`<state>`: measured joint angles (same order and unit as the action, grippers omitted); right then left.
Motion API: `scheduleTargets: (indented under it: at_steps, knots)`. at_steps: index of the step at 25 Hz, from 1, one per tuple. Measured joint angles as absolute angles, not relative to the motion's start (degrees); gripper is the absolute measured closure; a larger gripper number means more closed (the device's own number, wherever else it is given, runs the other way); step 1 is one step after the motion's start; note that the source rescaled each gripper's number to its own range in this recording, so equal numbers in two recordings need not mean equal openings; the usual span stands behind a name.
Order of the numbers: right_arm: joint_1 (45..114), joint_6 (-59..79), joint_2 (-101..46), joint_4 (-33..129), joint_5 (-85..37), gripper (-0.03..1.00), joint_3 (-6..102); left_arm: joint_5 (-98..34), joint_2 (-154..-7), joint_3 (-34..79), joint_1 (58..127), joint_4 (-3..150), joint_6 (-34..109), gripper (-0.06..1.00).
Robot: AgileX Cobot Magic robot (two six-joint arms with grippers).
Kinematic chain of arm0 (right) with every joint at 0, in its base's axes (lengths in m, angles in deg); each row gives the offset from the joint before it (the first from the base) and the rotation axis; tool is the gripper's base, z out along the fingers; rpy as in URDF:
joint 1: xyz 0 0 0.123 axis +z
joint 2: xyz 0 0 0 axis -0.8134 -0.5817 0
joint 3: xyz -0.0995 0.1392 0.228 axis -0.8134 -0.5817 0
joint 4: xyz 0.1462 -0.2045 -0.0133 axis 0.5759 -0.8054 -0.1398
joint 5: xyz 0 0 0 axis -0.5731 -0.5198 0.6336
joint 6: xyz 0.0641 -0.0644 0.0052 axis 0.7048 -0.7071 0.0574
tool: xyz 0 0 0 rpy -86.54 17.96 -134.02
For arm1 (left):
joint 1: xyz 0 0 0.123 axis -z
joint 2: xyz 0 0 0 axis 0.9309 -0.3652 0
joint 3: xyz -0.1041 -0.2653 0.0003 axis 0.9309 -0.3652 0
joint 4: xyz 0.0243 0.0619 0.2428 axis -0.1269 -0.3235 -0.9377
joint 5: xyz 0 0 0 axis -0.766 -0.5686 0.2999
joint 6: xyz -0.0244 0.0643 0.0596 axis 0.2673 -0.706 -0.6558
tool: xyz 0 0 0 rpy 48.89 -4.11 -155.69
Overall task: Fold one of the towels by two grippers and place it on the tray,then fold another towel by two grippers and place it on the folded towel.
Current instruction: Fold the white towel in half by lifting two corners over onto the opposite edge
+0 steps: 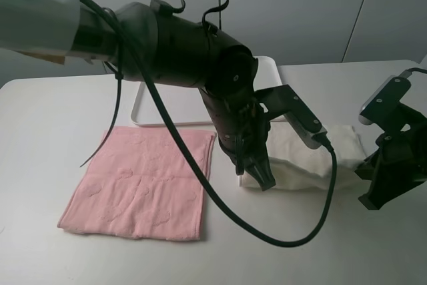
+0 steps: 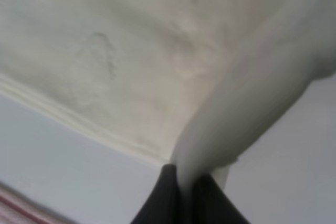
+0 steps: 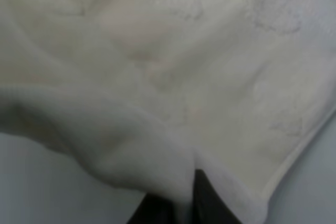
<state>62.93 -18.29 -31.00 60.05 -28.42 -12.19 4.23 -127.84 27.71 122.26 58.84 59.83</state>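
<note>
1 cream twl (image 1: 293, 168), 1 pink (image 1: 143, 181), 1 tray (image 1: 170, 105)

Two black arms, cabled and trimmed in grey.
The left arm (image 1: 180, 48) is glossy black and rounded, with a pale grey sleeve (image 1: 33, 18) over its upper part (a tan strip shows at the sleeve's edge). A thick black cable (image 1: 287, 239) hangs from it, and thinner ones loop on top. Like the right arm (image 1: 393, 171), it carries a grey-faced block (image 1: 303, 123) at the wrist and has slim black fingers (image 2: 165, 198).
</note>
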Motion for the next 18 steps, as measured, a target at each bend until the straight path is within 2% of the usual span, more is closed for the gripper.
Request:
scheduleTargets:
  at_steps: [5, 18]
  knots:
    - [62.93, -11.05, -31.00, 60.05, -27.56, 0.96, -8.84, 2.13, -127.41, 27.71, 118.54, 62.55, 59.83, 0.94]
    - [59.08, 1.18, -38.09, 60.05, -25.54, 0.96, -1.96, -4.05, -128.69, 29.02, 117.24, 63.42, 60.54, 0.94]
